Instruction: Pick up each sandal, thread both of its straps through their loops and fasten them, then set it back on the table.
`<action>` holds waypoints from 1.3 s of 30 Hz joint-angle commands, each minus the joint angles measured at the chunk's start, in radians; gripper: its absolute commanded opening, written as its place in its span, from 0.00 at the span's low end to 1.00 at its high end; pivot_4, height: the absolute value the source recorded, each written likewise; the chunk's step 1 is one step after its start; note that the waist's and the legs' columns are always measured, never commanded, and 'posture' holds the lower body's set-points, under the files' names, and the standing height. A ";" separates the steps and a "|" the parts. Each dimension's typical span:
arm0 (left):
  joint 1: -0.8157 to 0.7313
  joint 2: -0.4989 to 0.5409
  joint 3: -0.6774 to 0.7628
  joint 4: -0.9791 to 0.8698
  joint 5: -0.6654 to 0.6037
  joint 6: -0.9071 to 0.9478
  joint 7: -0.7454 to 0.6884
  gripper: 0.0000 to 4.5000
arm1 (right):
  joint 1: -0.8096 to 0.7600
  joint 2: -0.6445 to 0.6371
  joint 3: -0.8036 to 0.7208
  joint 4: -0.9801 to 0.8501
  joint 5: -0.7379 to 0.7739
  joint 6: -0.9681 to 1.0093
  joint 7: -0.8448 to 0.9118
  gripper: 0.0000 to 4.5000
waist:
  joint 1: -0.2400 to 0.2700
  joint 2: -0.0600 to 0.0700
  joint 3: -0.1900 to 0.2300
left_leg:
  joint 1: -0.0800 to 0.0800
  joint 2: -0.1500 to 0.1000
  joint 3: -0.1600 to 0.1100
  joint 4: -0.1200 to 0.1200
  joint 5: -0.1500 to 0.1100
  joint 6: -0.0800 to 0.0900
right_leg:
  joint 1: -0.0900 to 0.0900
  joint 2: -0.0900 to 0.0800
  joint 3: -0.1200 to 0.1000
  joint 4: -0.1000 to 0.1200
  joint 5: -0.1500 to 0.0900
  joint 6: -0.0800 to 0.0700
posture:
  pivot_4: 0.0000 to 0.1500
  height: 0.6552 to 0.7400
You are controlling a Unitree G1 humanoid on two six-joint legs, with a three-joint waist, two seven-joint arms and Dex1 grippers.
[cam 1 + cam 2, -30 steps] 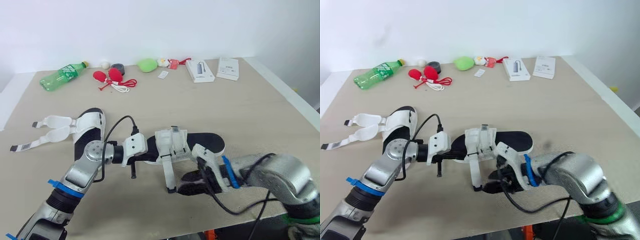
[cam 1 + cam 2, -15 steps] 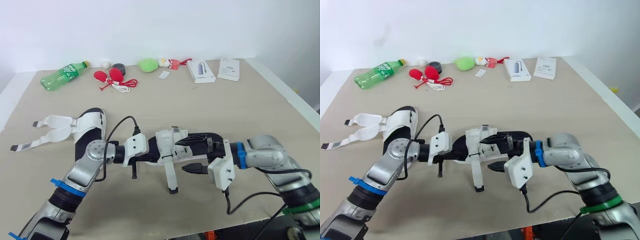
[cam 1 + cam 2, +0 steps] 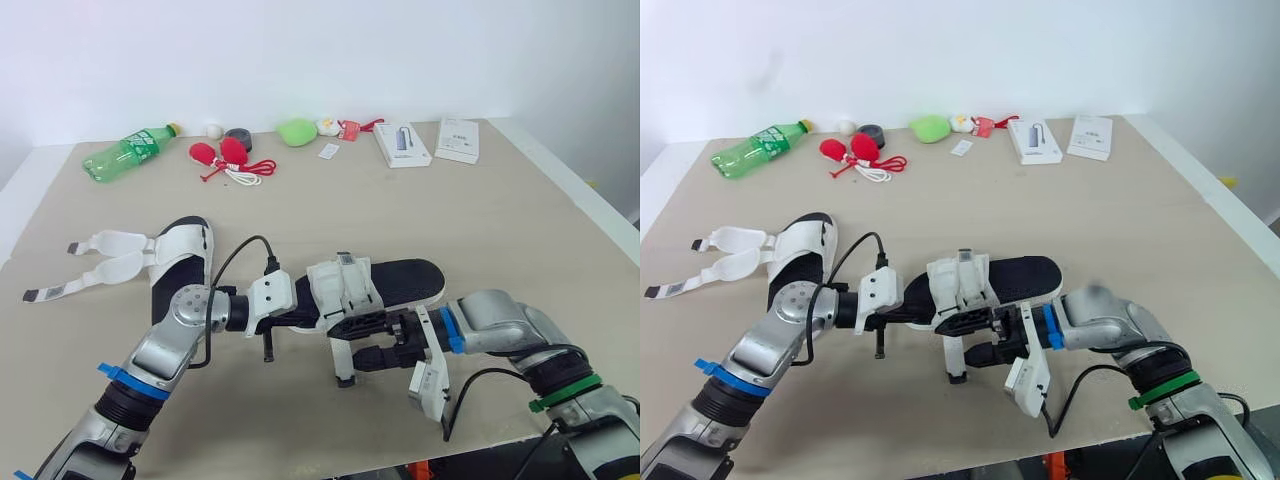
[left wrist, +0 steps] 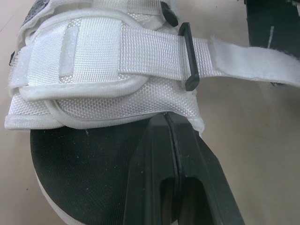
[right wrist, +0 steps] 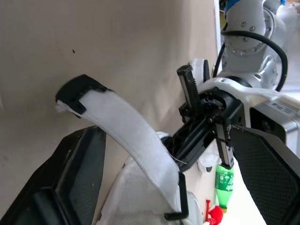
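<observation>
Centrally, toward the six o'clock edge of the table (image 3: 500,220): a black-soled sandal (image 3: 405,280) with white straps, held between two robot arms. At its nine o'clock end, the left gripper (image 3: 303,317), fingers together, clamped on the edge of the sole just below the straps. One strap (image 3: 342,358) threaded through a black loop (image 4: 189,56), its free end hanging down toward the table. At the three o'clock side of that hanging end, the right gripper (image 3: 362,343), fingers apart, one on each side of the strap, not closed on it. At nine o'clock on the table, a second sandal (image 3: 180,265) lying flat, both straps loose and spread outward. Along the twelve o'clock edge, a green bottle (image 3: 128,152) and two white boxes (image 3: 402,142).
</observation>
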 commanded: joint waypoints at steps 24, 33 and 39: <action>-0.029 -0.018 -0.022 0.048 0.011 -0.032 -0.009 0.00 | -0.144 0.002 0.013 -0.331 0.998 1.502 0.057 0.02 | 0.008 0.000 0.000 | 0.007 0.002 -0.001 0.001 0.001 0.000 | 0.006 0.000 0.001 0.002 0.001 -0.004 | 1.00 1.00; -0.039 -0.030 -0.024 0.066 0.015 -0.050 -0.001 0.00 | -0.306 0.115 -0.020 -0.117 0.830 1.722 0.082 0.02 | 0.008 0.000 0.000 | 0.000 0.001 0.000 0.001 0.001 0.001 | -0.001 0.001 0.000 0.002 0.003 0.001 | 1.00 1.00; -0.029 -0.024 -0.014 0.057 0.016 -0.050 0.012 0.00 | -0.318 0.127 -0.014 -0.065 0.700 1.699 0.116 0.02 | 0.008 0.000 0.000 | -0.006 0.001 0.000 0.002 0.001 0.001 | -0.007 0.002 0.000 0.003 0.004 0.002 | 1.00 1.00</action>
